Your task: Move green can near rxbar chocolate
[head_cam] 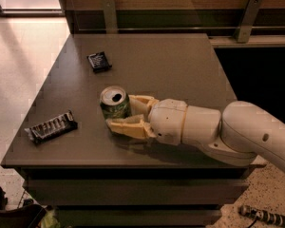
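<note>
Tool: the tool (120, 111) sits low over the front half of the worktop (180, 65), reaching in from the right on the white arm (256, 137).
Tool state: narrowed around the green can (115, 103), one finger along its far side and one along its near side, both seemingly pressed to the can wall, so it looks to have hold of the can.
Green can: upright between the fingers, silver top with its opening facing up; whether its base rests on the worktop or is lifted just off it cannot be told.
Rxbar chocolate: the rxbar chocolate (52, 126) lies flat near the front-left corner, to the left of the can and apart from it.
Step in hand: the held can has been carried right, away from the bar; the fingers are just starting to open.
Next move: probably setting the can down upright and letting go.
Other item: a small dark packet (99, 61) lies farther back, well apart.
Count: one can, one bar, one small packet, one tool.
</note>
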Motion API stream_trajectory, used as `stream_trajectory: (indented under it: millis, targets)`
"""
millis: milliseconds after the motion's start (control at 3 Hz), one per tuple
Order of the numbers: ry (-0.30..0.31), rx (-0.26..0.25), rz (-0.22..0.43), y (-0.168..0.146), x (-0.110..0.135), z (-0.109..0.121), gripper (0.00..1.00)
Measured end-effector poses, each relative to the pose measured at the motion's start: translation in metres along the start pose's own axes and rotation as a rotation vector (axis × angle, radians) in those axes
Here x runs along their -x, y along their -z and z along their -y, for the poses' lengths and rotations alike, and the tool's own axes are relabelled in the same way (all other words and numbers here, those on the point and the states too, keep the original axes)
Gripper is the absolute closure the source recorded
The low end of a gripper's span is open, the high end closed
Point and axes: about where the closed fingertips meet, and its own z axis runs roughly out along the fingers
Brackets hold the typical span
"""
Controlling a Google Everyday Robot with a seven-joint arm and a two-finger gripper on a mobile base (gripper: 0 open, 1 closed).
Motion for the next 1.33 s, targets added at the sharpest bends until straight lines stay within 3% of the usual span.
stream_trajectory:
  millis: [1000, 1333]
  targets:
    - [0.006, 0.011, 0.000, -0.0048, 0.0020, -0.0041, 0.28]
    - [0.009, 0.017, 0.000, -0.0072, 0.0033, -0.0063, 0.00]
